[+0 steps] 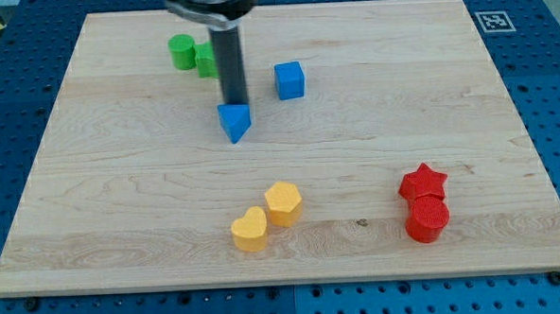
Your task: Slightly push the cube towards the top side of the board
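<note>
My tip (233,103) against blue triangle (235,122), blue cube (290,80) unobstructed at right.

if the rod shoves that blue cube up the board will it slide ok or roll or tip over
The blue cube sits flat on the smooth wooden board, so it will probably slide rather than roll. It looks squat and small, so tipping seems unlikely. An off-centre push might turn it, given its flat faces. My tip is now at the blue triangular block, to the cube's left.
</note>
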`<control>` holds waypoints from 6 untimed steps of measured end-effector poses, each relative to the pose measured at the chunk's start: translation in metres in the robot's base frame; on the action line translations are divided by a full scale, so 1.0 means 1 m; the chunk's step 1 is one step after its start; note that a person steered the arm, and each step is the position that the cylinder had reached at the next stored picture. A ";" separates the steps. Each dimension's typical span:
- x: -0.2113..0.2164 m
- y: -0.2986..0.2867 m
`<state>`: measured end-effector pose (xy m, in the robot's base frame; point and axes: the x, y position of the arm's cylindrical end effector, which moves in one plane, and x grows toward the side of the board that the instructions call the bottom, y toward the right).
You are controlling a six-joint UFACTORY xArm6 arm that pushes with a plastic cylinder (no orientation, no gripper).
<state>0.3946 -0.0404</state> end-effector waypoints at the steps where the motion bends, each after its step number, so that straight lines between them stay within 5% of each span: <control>1: -0.001 0.048; 3: -0.035 0.143; 6: -0.053 0.088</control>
